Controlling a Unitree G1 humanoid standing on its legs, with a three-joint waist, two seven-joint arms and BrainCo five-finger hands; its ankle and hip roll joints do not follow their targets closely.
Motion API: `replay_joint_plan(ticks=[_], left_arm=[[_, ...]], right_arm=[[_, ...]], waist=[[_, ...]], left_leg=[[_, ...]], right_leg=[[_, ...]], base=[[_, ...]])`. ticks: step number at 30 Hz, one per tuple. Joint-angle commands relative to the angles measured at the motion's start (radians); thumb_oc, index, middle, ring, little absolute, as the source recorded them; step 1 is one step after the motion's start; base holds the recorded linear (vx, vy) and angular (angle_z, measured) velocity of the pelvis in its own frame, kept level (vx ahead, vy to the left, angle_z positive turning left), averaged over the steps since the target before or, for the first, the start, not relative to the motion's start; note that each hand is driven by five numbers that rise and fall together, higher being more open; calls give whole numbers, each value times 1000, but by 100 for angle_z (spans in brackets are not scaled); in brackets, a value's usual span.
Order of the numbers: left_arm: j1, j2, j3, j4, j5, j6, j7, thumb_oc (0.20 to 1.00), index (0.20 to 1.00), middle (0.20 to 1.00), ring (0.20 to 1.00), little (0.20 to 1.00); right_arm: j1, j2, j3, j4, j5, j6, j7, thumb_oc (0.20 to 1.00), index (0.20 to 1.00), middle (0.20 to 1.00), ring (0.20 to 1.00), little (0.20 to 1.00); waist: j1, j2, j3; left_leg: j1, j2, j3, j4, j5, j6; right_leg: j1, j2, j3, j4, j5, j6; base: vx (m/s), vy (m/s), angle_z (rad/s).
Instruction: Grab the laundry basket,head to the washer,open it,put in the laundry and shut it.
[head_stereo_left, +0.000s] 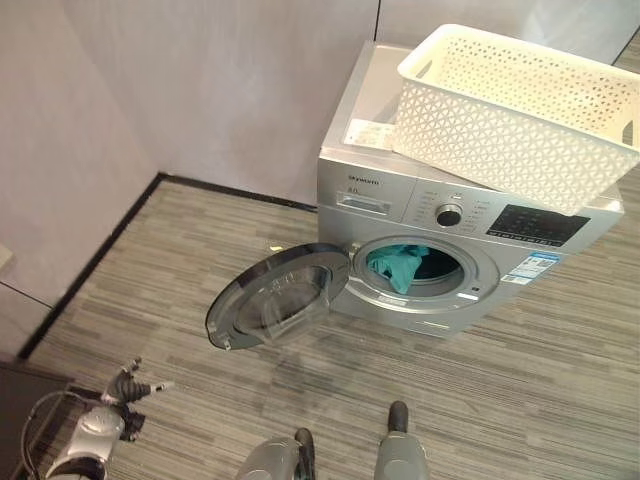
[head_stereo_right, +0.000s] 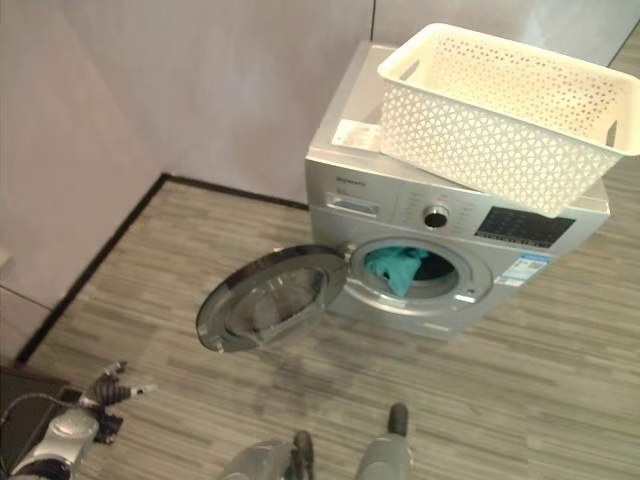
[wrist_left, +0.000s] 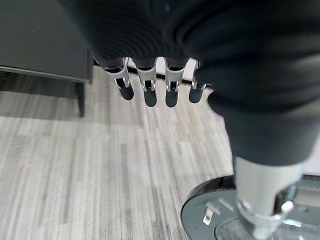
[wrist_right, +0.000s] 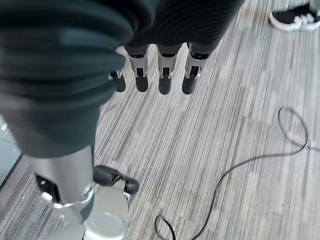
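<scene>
Laundry basket set atop washer, door swung open, teal laundry hung over drum rim. Left hand and right hand relaxed, nothing held. Risk judged: cloth pinched in seal if door shut before laundry pushed deeper.

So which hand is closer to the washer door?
Left. The left hand hangs low, left of the open door, whose rim shows close by in its wrist view. The right hand hangs over bare floor, apart from the door.
</scene>
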Motion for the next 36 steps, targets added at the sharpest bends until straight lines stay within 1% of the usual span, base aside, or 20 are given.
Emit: replay_joint_plan(ticks=[1,2,3,4,5,6,7,8,9,10,12,14,18,22,23,27,31,34,35,36], left_arm=[[-74,91,34,0,109,-29,56,1000,1000,1000,1000,1000],[-134,118,10,20,118,-26,67,1000,1000,1000,1000,1000],[-153,130,9,26,128,-23,88,1000,1000,1000,1000,1000],[-180,157,4,39,140,-17,109,1000,1000,1000,1000,1000],[-181,157,3,40,140,-17,109,1000,1000,1000,1000,1000],[-190,183,9,48,156,-18,107,1000,1000,1000,1000,1000],[-204,198,11,51,159,-11,119,1000,1000,1000,1000,1000],[-288,219,-12,113,145,-10,138,1000,1000,1000,1000,1000],[-313,237,-29,120,140,-10,142,1000,1000,1000,1000,1000],[-332,253,-39,120,143,-13,149,1000,1000,1000,1000,1000],[-377,283,-64,122,147,-15,160,1000,1000,1000,1000,1000],[-397,288,-79,127,151,-15,159,1000,1000,1000,1000,1000],[-435,264,-122,130,167,-10,159,1000,1000,1000,1000,1000],[-451,228,-153,130,186,-6,161,1000,1000,1000,1000,1000],[-451,228,-153,130,186,-6,161,1000,1000,1000,1000,1000],[-464,151,-193,116,203,-4,156,1000,1000,1000,1000,1000],[-486,62,-272,50,241,-7,155,1000,1000,1000,1000,1000],[-500,36,-294,33,246,-9,152,1000,1000,1000,1000,1000],[-520,13,-335,-13,256,-14,148,1000,1000,1000,1000,1000],[-520,13,-336,-14,256,-13,148,1000,1000,1000,1000,1000]], right_arm=[[-34,-41,26,1,63,3,5,1000,1000,1000,1000,1000],[-41,-41,39,-9,84,-1,11,1000,1000,1000,1000,1000],[-38,-38,49,-15,92,-4,17,1000,1000,1000,1000,1000],[-39,-37,76,-27,91,-10,19,1000,1000,1000,1000,1000],[-39,-36,76,-26,91,-10,19,1000,1000,1000,1000,1000],[-42,-37,88,-40,91,-13,22,1000,1000,1000,1000,1000],[-31,-29,82,-43,96,-14,22,1000,1000,1000,1000,1000],[-25,-21,101,-34,108,-12,29,1000,1000,1000,1000,1000],[-24,-24,98,-31,119,-10,30,1000,1000,1000,1000,1000],[-30,-27,97,-29,131,-11,28,1000,1000,1000,1000,1000],[-45,-27,106,-27,152,-9,32,1000,1000,1000,1000,1000],[-51,-23,110,-30,159,-8,33,1000,1000,1000,1000,1000],[-64,-3,113,1,167,-3,26,1000,1000,1000,1000,1000],[-83,-1,126,-7,170,-5,24,1000,1000,1000,1000,1000],[-83,-1,125,-7,170,-5,24,1000,1000,1000,1000,1000],[-104,-4,136,-14,172,-8,19,1000,1000,1000,1000,1000],[-108,-7,145,-15,159,-12,13,1000,1000,1000,1000,1000],[-111,-10,141,-9,152,-12,10,1000,1000,1000,1000,1000],[-116,-17,143,-12,148,-17,6,1000,1000,1000,1000,1000],[-116,-17,142,-13,148,-16,6,1000,1000,1000,1000,1000]], waist=[[-17,-4,22],[-25,2,29],[-21,1,25],[-4,-4,20],[-6,-6,17],[12,-21,16],[6,-35,26],[-13,-49,44],[-18,-56,48],[-24,-64,48],[-24,-77,59],[-25,-84,62],[-31,-77,74],[-30,-82,80],[-30,-82,80],[-35,-83,94],[-50,-74,105],[-53,-74,107],[-57,-72,109],[-57,-72,109]], left_leg=[[23,37,-17,12,-59,-58],[-23,56,-9,43,-50,-47],[-36,55,-1,30,-38,-40],[-49,59,17,7,-16,-39],[-52,57,16,4,-12,-39],[-57,64,34,-10,4,-55],[-47,72,39,-42,14,-69],[-67,101,32,-9,10,-74],[-82,103,24,8,4,-74],[-94,100,16,7,7,-73],[-118,105,9,23,-2,-72],[-123,105,3,24,-6,-72],[-126,87,-19,18,-8,-68],[-125,74,-16,18,-10,-65],[-125,74,-16,18,-10,-65],[-122,66,-11,9,-10,-63],[-122,59,-11,-3,-3,-59],[-123,58,-10,-5,0,-59],[-126,59,-13,-12,7,-59],[-126,58,-13,-12,7,-59]], right_leg=[[-60,-15,72,-43,192,47],[-82,37,85,-1,132,37],[-81,82,79,51,71,22],[-82,128,18,108,10,4],[-87,126,17,109,10,4],[-59,123,-53,80,7,7],[-74,125,-51,51,24,12],[-111,138,18,71,52,14],[-109,139,32,62,63,15],[-125,137,38,55,70,15],[-138,133,25,35,79,19],[-136,135,24,24,79,20],[-140,138,49,5,102,26],[-138,136,60,-1,124,30],[-138,136,60,-1,124,30],[-132,135,70,2,119,30],[-136,134,80,8,107,26],[-133,132,77,2,105,24],[-131,134,74,-8,94,19],[-131,134,74,-8,94,19]], base=[[-117,146,-5],[-155,219,-15],[-203,310,-21],[-128,198,-25],[-116,97,-55],[-20,-29,-80],[34,-55,-78],[70,-77,-59],[68,-52,-33],[21,-34,-5],[8,-30,32],[16,-26,18],[39,22,24],[9,13,12],[0,0,0],[-19,13,-1],[-30,5,-2],[-18,-40,-4],[-18,-43,-14],[-28,-62,-13]])
